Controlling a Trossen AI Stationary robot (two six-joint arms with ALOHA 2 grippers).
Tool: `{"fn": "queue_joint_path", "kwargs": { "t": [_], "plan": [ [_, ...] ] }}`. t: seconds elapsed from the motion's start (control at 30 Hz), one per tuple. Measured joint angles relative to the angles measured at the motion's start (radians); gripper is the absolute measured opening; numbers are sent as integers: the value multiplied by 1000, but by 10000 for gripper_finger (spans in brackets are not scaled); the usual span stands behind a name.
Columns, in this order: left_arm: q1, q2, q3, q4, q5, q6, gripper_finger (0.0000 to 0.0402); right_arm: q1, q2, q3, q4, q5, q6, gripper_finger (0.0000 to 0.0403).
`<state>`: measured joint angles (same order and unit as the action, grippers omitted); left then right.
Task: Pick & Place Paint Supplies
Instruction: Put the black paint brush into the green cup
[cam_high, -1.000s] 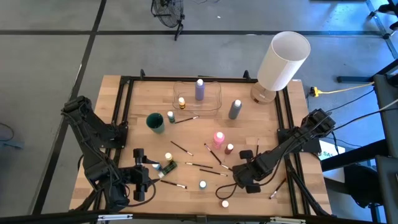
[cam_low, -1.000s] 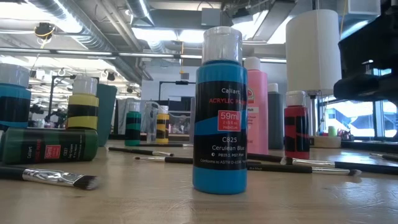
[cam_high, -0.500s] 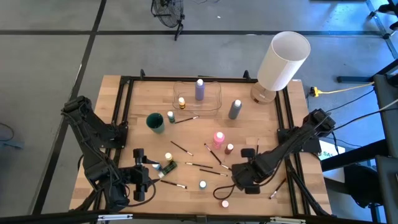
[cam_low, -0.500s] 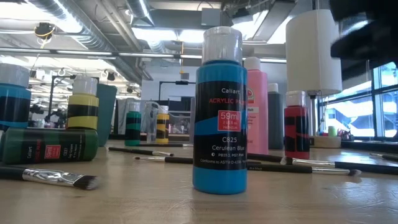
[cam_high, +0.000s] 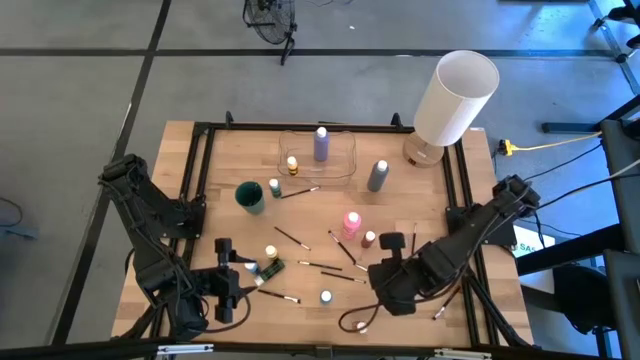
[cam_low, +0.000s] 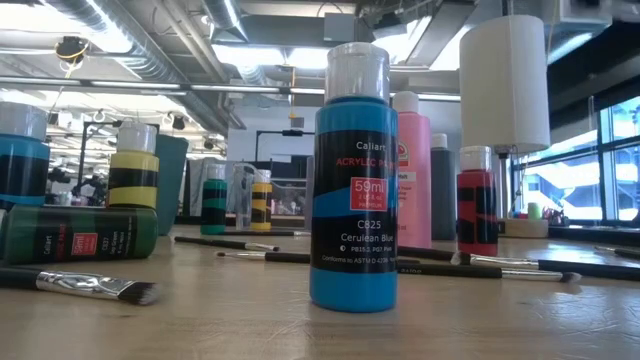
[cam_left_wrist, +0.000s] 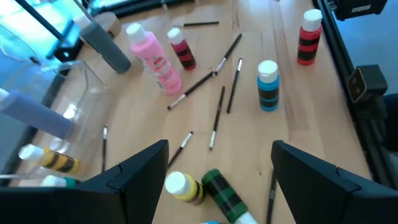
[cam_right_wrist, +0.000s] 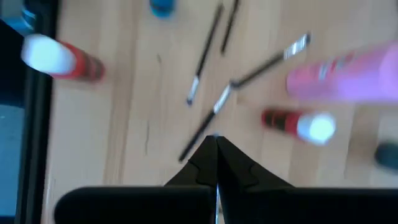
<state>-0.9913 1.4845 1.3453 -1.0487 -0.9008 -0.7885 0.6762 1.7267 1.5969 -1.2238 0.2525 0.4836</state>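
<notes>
Small paint bottles and thin brushes lie scattered on the wooden table. A pink bottle (cam_high: 351, 222), a red one (cam_high: 370, 239) and a blue one (cam_high: 326, 297) stand upright. Several brushes (cam_high: 342, 276) lie flat between them. My right gripper (cam_high: 385, 285) hangs shut above the brushes at the near right; in its wrist view the shut gripper (cam_right_wrist: 216, 140) shows above a brush (cam_right_wrist: 205, 127) on the wood. My left gripper (cam_left_wrist: 217, 180) waits open over the yellow bottle (cam_left_wrist: 181, 186) and the lying green bottle (cam_left_wrist: 224, 193) at the near left.
A clear box (cam_high: 340, 175) at the far middle holds a purple bottle (cam_high: 321, 143) and a yellow one (cam_high: 292, 164). A grey bottle (cam_high: 378, 175), a dark teal cup (cam_high: 249, 195) and a big white lamp (cam_high: 455, 100) stand farther back. A red bottle (cam_right_wrist: 59, 59) stands near the front edge.
My right gripper has risen from just above the table, leaving the low view through its top, and has stayed shut. The bottles and brushes have kept their places.
</notes>
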Motion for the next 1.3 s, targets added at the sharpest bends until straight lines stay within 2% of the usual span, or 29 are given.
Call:
{"fn": "queue_joint_path", "kwargs": {
  "t": [0.27, 0.37, 0.53, 0.6, 0.7, 0.8, 1.0, 1.13, 1.3],
  "plan": [
    [0, 0, 0, 39, -99, 92, 281, 31, 0, 79, 112, 44, -162, 0],
    [0, 0, 0, 97, -147, 177, 281, 35, 0, 82, 258, 53, -317, 0],
    [0, 0, 0, 206, -180, 352, 281, 48, 0, 82, 547, 157, -617, 0],
    [3, 0, 0, 287, -204, 429, 281, 54, 0, 82, 661, 192, -726, 0],
    [26, 0, 0, 493, -232, 559, 281, 54, 0, 82, 807, 208, -881, 0],
    [69, 0, 0, 684, -175, 671, 281, 54, 0, 71, 944, 209, -1005, 0],
    [162, 1, 0, 923, 49, 804, 281, 52, 12, 67, 1203, 142, -1134, 0],
    [194, 1, 0, 1022, 187, 923, 281, 53, 29, 66, 1313, 139, -1186, 0],
    [228, 1, 0, 1050, 264, 1002, 281, 42, 50, 66, 1407, 137, -1224, 0]
  ]
}}
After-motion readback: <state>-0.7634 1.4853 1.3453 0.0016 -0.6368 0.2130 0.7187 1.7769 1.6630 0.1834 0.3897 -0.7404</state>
